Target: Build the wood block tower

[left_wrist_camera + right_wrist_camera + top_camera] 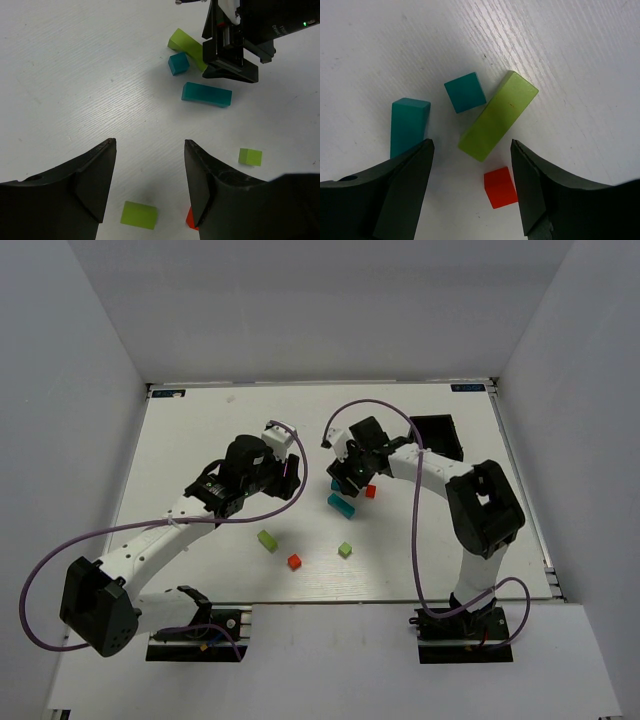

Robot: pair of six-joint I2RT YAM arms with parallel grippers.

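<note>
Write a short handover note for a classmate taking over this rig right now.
Left gripper: open, empty.
Right gripper: open, empty, hovering over the lime bar; teal cube, teal bar and red cube lie around it.
Lying loose farther off: lime block, lime cube, second red cube.
Done: nothing stacked.
Left: all the stacking.

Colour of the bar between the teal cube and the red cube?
The bar is lime green; clearest in right wrist view.
</note>
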